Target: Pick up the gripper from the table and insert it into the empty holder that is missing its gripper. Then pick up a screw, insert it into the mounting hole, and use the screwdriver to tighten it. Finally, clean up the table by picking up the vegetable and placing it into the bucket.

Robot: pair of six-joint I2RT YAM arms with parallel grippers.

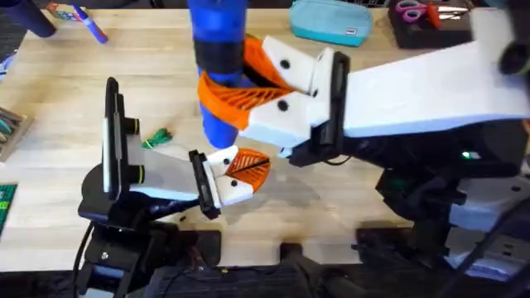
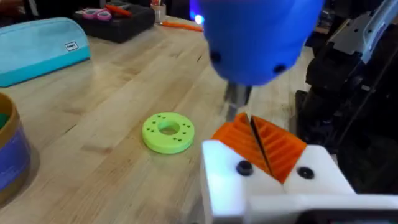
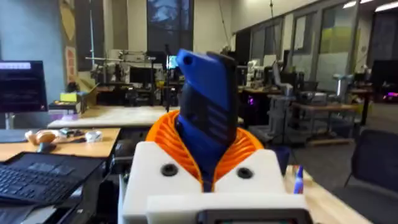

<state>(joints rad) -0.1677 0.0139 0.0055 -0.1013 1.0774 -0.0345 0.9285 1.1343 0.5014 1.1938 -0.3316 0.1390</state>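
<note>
My right gripper [image 1: 222, 87] is shut on the blue screwdriver [image 1: 217, 37], holding it upright over the table's middle; its orange fingers [image 3: 168, 140] clamp the blue body [image 3: 208, 93]. The screwdriver's metal bit [image 2: 236, 102] points down at the tip of the orange ribbed gripper [image 2: 273, 146], which sits in the white holder [image 2: 267, 180] on my left arm. My left gripper [image 1: 252, 168] looks shut, its orange fingers pressed together. The small green vegetable [image 1: 156, 136] lies on the wood left of the screwdriver. A blue bucket [image 2: 11, 155] stands nearby. The screw is hidden.
A lime green ring with small holes [image 2: 168, 132] lies on the table just beyond the holder. A teal pouch [image 1: 331, 21] and a black tray with scissors [image 1: 426, 21] sit at the back right. Markers [image 1: 87, 23] lie at the back left.
</note>
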